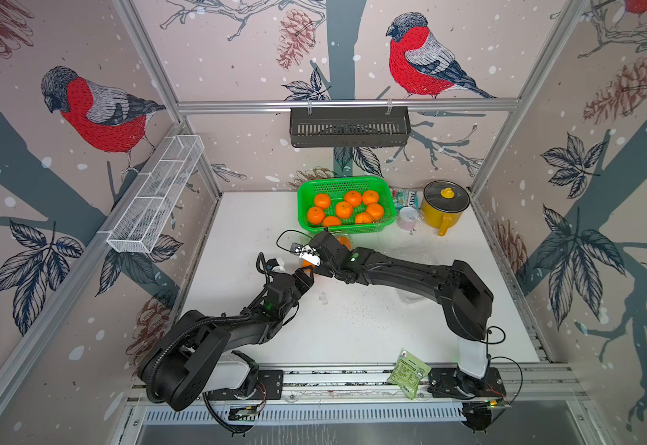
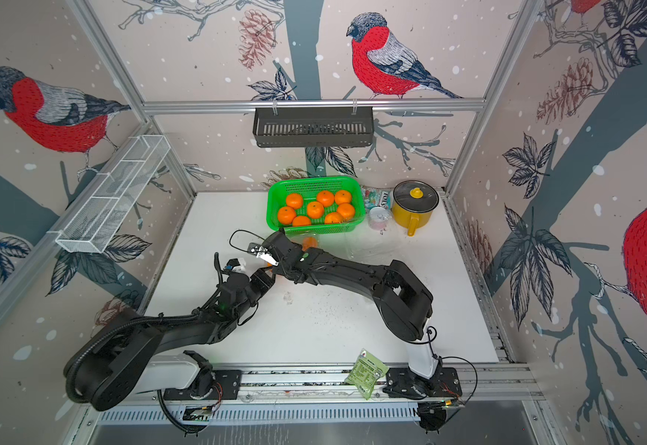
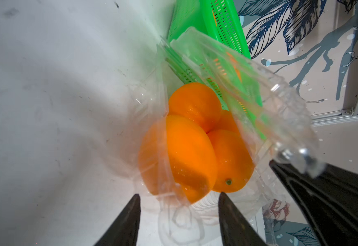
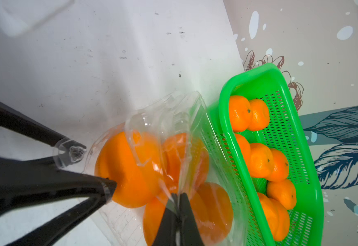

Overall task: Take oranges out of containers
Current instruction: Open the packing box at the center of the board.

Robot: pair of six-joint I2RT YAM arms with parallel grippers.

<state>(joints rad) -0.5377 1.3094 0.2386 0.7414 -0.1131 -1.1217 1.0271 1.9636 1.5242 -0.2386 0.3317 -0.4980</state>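
— Four oranges [image 3: 186, 153] packed in one clear container [image 3: 150, 119], just in front of the green basket [image 4: 265, 68] on the white table [image 1: 352, 327]. Lid [image 3: 259, 95] raised, pinched at its thin edge by the right gripper [image 4: 177, 198], jaws clamped flat together on the plastic.
— And the left gripper [image 3: 179, 193]?
— Jaws half spread, astride the near rim of the base, apparently gripping nothing.
— Handling?
— Plastic probably flimsy and springy: light, quick to buckle, ready to skid once tugged. Fruit glossy, round, fairly firm; likely to roll or slip under a hard squeeze.
— Where to take hold?
— Across the widest part of the nearest orange, from above, gently. Keep off the thin wall; leave the lid pinned back.
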